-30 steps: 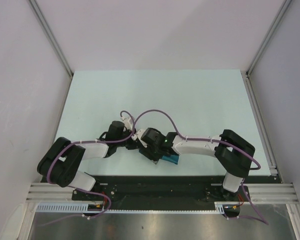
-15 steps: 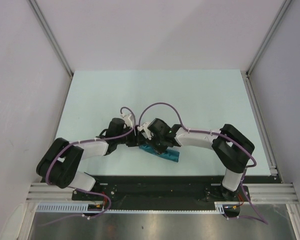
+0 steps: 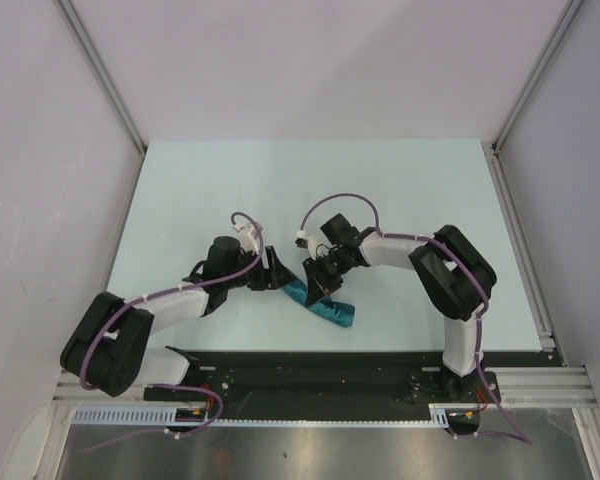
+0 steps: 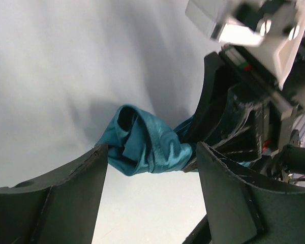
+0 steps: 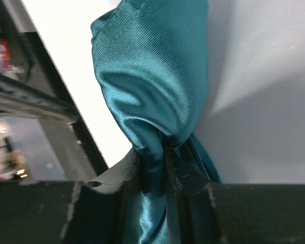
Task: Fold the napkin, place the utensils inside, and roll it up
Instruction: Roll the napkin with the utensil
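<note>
**Right end effector pinches the bundled napkin; left stands open**

The napkin [image 3: 325, 305] is a narrow, bunched teal bundle. It lies slantwise on the pale worktop [image 3: 400, 190] near its near edge, between the two arms. Its lower right end rests on the surface just ahead of the black base rail [image 3: 310, 362]. Its upper left end is between the left end effector's open fingers.

The right end effector [image 5: 153, 152] is closed on the cloth. In the right wrist view a thick fold of shiny fabric is squeezed between the two dark fingers [image 5: 112, 178] and bulges out above them, with more cloth trailing below.

The left end effector [image 3: 273, 272] has its jaws spread wide. In the left wrist view the napkin's crumpled end shows in the gap between the two fingers, with nothing clamped. The cloth's edge lies close to the left-hand finger, but whether it touches cannot be told. The right end effector is just beyond the cloth on the right of that view, close against the bundle.

The two end effectors face each other across the bundle's upper end, very near one another.
</note>
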`<state>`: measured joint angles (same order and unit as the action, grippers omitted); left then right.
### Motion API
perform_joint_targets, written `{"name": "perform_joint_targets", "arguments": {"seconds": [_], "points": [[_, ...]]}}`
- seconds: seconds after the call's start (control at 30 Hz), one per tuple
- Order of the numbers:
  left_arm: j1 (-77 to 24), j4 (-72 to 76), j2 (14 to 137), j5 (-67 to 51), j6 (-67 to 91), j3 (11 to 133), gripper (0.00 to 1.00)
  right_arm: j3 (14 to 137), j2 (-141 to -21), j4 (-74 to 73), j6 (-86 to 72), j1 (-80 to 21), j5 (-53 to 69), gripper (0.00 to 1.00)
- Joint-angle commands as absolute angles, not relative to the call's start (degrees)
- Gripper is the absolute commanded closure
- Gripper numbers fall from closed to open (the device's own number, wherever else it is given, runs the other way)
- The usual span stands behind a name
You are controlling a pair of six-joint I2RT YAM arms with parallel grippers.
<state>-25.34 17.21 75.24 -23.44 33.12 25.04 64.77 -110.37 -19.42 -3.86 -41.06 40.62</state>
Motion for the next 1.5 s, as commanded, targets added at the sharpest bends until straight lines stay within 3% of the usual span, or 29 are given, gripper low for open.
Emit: {"name": "perform_joint_targets", "arguments": {"seconds": [0.0,0.43,0.53,0.57,0.63,0.73,0.8,0.93,1.17,1.47], "points": [[-25.22,23.72,78.04,-25.84,34.28,23.64,0.27,64.07,-115.48,-22.15,-5.89,-40.70,50.27,0.76],[-26.10,30.67,84.63,-28.56,36.56,23.91,0.49,64.51,-120.06,-22.41,-6.42,-37.62,55.98,0.75],[-26.45,32.17,85.95,-29.09,37.18,23.99,0.60,65.04,-120.94,-23.20,-6.33,-37.18,56.16,0.74],[-26.54,32.43,86.22,-29.35,37.44,24.08,0.70,65.04,-121.02,-23.46,-6.42,-37.00,56.16,0.74],[-26.63,32.52,86.31,-29.27,37.62,24.34,0.77,65.21,-120.94,-23.47,-6.77,-36.57,55.90,0.73],[-26.63,31.21,86.92,-28.74,37.36,25.05,0.89,65.74,-119.72,-23.64,-7.56,-35.86,55.03,0.67],[-26.63,29.36,87.71,-28.30,37.18,25.92,0.98,66.79,-118.48,-25.22,-7.56,-35.42,53.62,0.57],[-26.63,27.86,89.21,-28.30,37.26,26.63,1.00,69.08,-113.65,-28.90,-7.38,-34.89,47.83,0.45],[-26.72,26.90,90.61,-28.83,37.53,27.42,1.00,70.05,-102.58,-29.09,-8.26,-36.55,31.84,0.39],[-26.63,23.82,92.19,-28.65,37.27,29.62,1.00,64.87,-93.43,-22.25,-2.46,-53.77,0.10,0.36]]}}
